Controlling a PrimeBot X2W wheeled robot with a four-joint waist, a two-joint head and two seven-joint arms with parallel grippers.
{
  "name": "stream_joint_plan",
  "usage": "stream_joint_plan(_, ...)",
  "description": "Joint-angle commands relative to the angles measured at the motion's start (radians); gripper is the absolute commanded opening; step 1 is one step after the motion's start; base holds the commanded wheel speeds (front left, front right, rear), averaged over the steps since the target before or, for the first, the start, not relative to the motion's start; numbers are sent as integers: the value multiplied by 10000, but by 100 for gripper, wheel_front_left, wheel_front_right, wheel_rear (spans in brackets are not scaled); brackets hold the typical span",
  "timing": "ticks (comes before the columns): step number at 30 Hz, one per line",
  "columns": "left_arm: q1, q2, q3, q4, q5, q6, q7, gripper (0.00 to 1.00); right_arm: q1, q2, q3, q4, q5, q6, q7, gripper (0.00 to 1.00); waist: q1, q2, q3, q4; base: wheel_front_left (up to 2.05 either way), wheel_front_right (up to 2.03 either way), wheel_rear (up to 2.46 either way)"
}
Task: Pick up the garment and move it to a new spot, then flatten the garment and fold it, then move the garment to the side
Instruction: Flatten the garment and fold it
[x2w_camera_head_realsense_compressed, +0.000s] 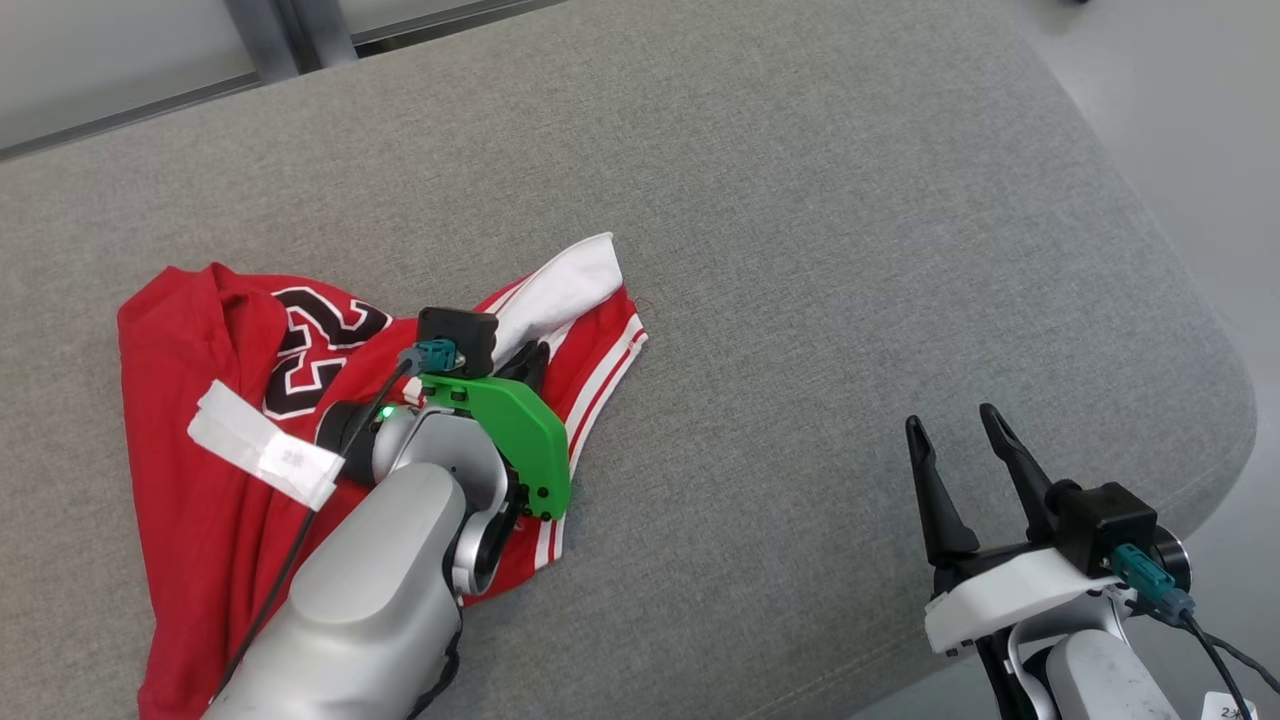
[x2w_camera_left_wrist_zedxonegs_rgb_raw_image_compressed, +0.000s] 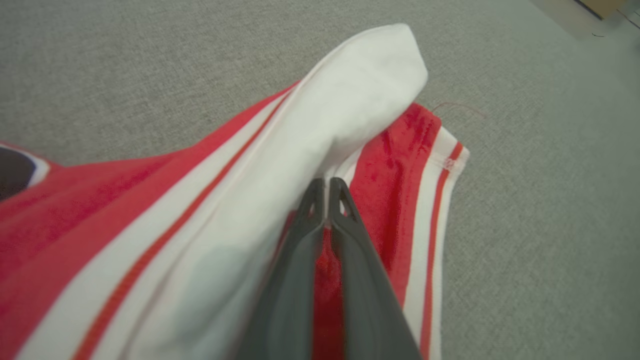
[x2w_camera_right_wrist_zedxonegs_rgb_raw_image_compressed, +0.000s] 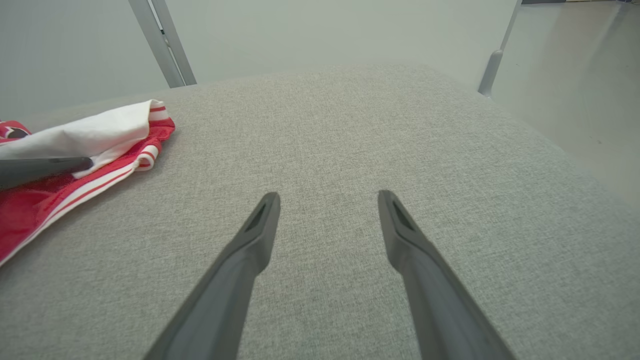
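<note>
Garment (x2w_camera_head_realsense_compressed: 190, 500): red jersey, crumpled, on the left part of the grey cushion (x2w_camera_head_realsense_compressed: 800, 200). Left gripper (x2w_camera_left_wrist_zedxonegs_rgb_raw_image_compressed: 327, 186): half hidden behind the green mount (x2w_camera_head_realsense_compressed: 520, 430) in the head view. The left wrist view shows its fingers pressed together, pinching the white fold (x2w_camera_left_wrist_zedxonegs_rgb_raw_image_compressed: 350, 100). Right gripper (x2w_camera_head_realsense_compressed: 962, 428): spread, over bare cushion, well apart.

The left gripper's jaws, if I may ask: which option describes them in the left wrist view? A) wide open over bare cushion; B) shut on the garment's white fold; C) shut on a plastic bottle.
B: on the left gripper the jaws meet with no gap, pinching the white fold of the garment.
</note>
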Motion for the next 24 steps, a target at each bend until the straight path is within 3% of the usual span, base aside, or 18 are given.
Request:
stream_joint_plan(1,-90,-49,23,-187,-119,-83,-57,0,73,-1,-19,21,14,-7,-30,100,0,0,-46,17,0,0,0)
stream_joint_plan(7,352,-330,-61,-2156,-674,-347,380,0,228,-1,-101,39,-115,-7,-30,100,0,0,-272,164,0,0,0)
stream_joint_plan(14,1143,-561,-575,-4199,-1533,-83,1841,0,144,-3,66,28,4,-7,-30,100,0,0,-356,110,0,0,0)
stream_joint_plan(19,1603,-617,-942,-4257,-1622,373,2395,0,-23,-7,251,6,159,-7,-30,100,0,0,-199,-209,0,0,0)
stream_joint_plan(24,1658,-794,-1089,-3522,-1628,602,2053,0,-63,-2,226,29,217,-7,-30,100,0,0,68,-541,0,0,0)
